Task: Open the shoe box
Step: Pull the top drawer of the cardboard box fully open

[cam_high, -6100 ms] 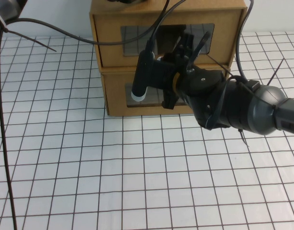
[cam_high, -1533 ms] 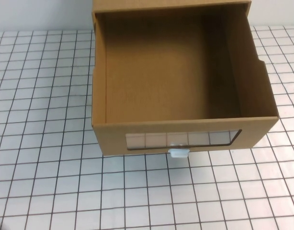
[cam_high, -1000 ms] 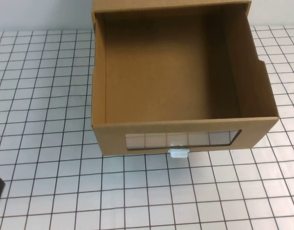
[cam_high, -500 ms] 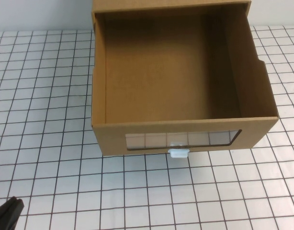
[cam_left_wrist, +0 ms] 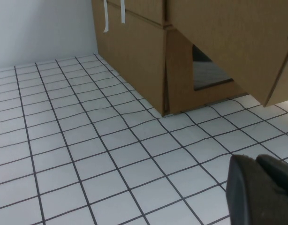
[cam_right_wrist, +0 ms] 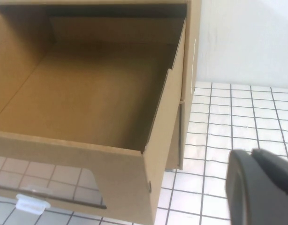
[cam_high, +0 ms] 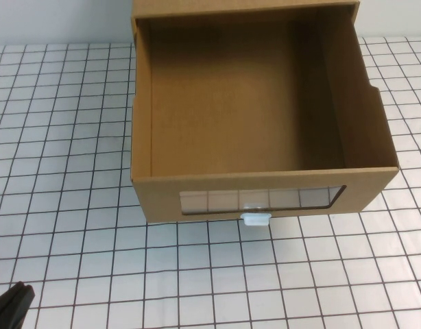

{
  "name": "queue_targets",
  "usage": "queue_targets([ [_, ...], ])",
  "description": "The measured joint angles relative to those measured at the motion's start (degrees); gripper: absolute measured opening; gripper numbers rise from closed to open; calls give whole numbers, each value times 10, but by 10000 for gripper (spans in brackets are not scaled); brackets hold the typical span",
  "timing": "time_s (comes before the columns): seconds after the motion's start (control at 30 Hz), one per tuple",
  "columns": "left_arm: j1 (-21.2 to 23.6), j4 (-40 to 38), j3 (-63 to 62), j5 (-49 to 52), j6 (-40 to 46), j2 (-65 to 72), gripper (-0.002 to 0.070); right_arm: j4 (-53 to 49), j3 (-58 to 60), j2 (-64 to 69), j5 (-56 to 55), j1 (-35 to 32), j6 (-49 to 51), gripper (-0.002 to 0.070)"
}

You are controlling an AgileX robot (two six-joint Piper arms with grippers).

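The brown cardboard shoe box has its drawer pulled out toward me, showing an empty inside. On the drawer's front are a clear window and a white pull tab. Only the dark tip of my left gripper shows, at the near left corner, far from the box; in the left wrist view that gripper is shut and empty, with the box ahead. My right gripper is shut and empty, off to the right of the drawer; the high view does not show it.
A white tabletop with a black grid surrounds the box. A pale wall stands behind it. The box's outer shell is a stack of two units with white tape strips on its side.
Six seconds ago the right arm was at the closed box front; now the drawer is out and that arm has left the high view. The left gripper tip came in at the lower left.
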Motion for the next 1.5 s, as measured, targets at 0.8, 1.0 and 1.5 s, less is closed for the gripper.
queue_targets([
  [0.8, 0, 0, 0, 2, 0, 0, -5, -30, 260, -252, -96, -207, 0, -13],
  [1.0, 0, 0, 0, 4, 0, 0, -5, -6, 260, -253, -70, -207, 0, -13],
  [1.5, 0, 0, 0, 4, 0, 0, -5, 172, 260, -253, 31, -207, -211, -13],
])
